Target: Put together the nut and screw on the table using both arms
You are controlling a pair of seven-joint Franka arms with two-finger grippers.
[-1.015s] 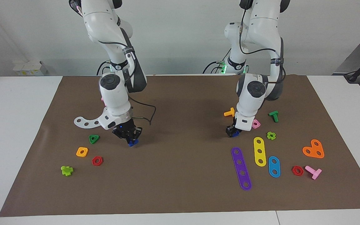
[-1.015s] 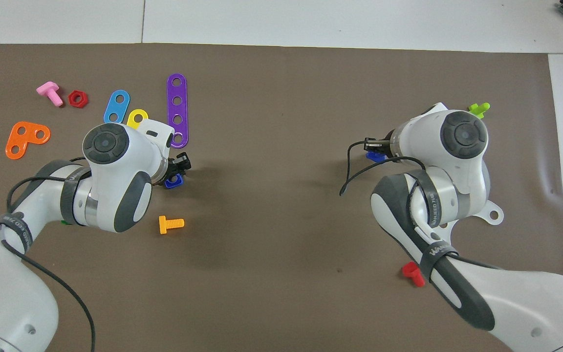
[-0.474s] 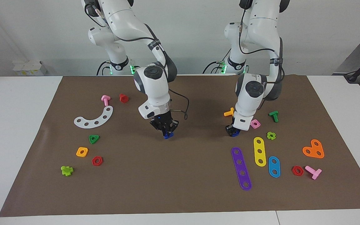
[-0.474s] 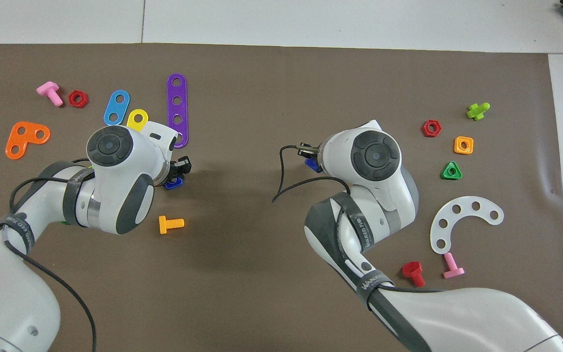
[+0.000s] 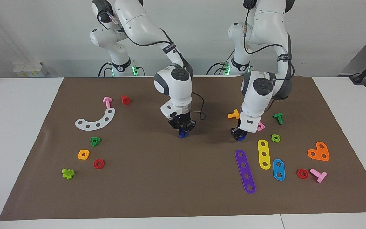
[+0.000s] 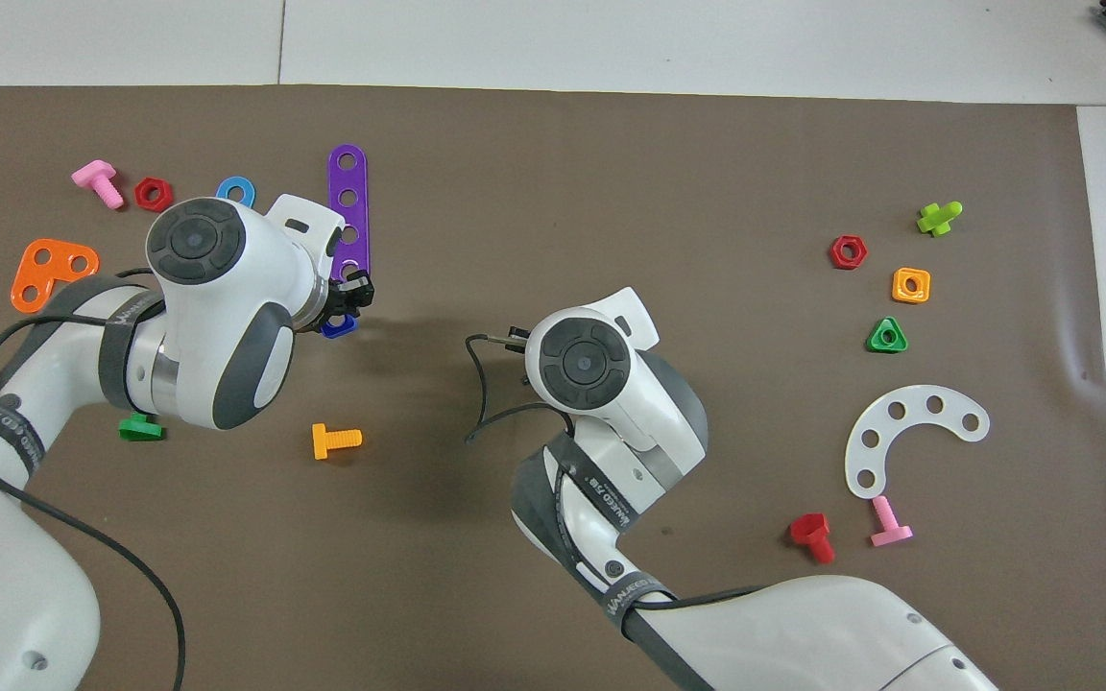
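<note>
My right gripper (image 5: 183, 131) is shut on the small blue screw (image 5: 182, 135) and holds it a little above the middle of the brown mat (image 5: 183, 190). In the overhead view the right wrist hides that gripper and the screw. My left gripper (image 5: 238, 135) is shut on the blue square nut (image 5: 241, 138) and holds it low over the mat, toward the left arm's end, beside the purple strip. The nut also shows in the overhead view (image 6: 337, 327) under the left gripper (image 6: 349, 305). The two grippers are well apart.
Around the left gripper lie an orange screw (image 5: 233, 114), a pink square nut (image 5: 260, 127), a purple strip (image 5: 245, 171) and a yellow strip (image 5: 264, 154). Toward the right arm's end lie a white curved strip (image 5: 95, 120), a green triangular nut (image 5: 95, 141) and an orange-yellow nut (image 5: 83, 154).
My right arm has carried the blue screw from the right arm's end to over the middle of the mat. My left gripper has barely shifted, still holding the nut.
</note>
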